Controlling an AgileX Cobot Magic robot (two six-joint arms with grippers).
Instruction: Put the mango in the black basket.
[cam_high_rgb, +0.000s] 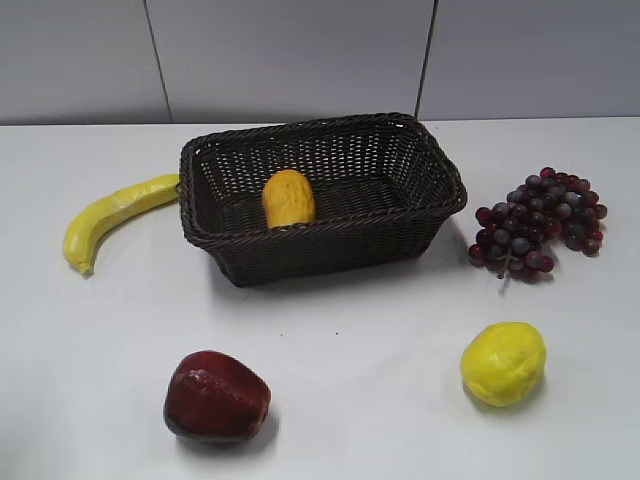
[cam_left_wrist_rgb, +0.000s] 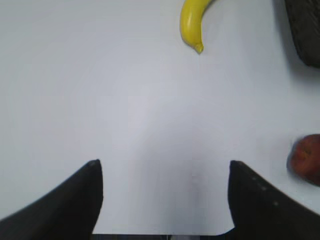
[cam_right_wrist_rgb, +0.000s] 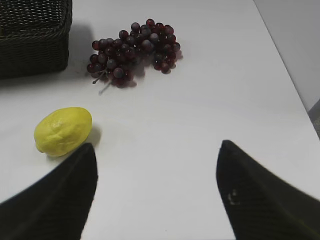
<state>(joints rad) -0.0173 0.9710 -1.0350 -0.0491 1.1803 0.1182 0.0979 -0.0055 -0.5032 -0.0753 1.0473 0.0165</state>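
Note:
The yellow-orange mango (cam_high_rgb: 288, 198) lies inside the black basket (cam_high_rgb: 410, 228), toward its left side, in the exterior view. A corner of the basket shows in the left wrist view (cam_left_wrist_rgb: 306, 30) and in the right wrist view (cam_right_wrist_rgb: 35, 45). My left gripper (cam_left_wrist_rgb: 162, 167) is open and empty over bare table, apart from every fruit. My right gripper (cam_right_wrist_rgb: 156, 150) is open and empty, its left finger close beside the lemon. Neither gripper shows in the exterior view.
A banana (cam_high_rgb: 110, 215) (cam_left_wrist_rgb: 192, 22) lies left of the basket. A dark red apple (cam_high_rgb: 215, 395) (cam_left_wrist_rgb: 306, 157) sits front left. A lemon (cam_high_rgb: 503, 362) (cam_right_wrist_rgb: 62, 131) sits front right. Dark grapes (cam_high_rgb: 540, 222) (cam_right_wrist_rgb: 132, 50) lie right of the basket. The table's right edge (cam_right_wrist_rgb: 290, 75) is near.

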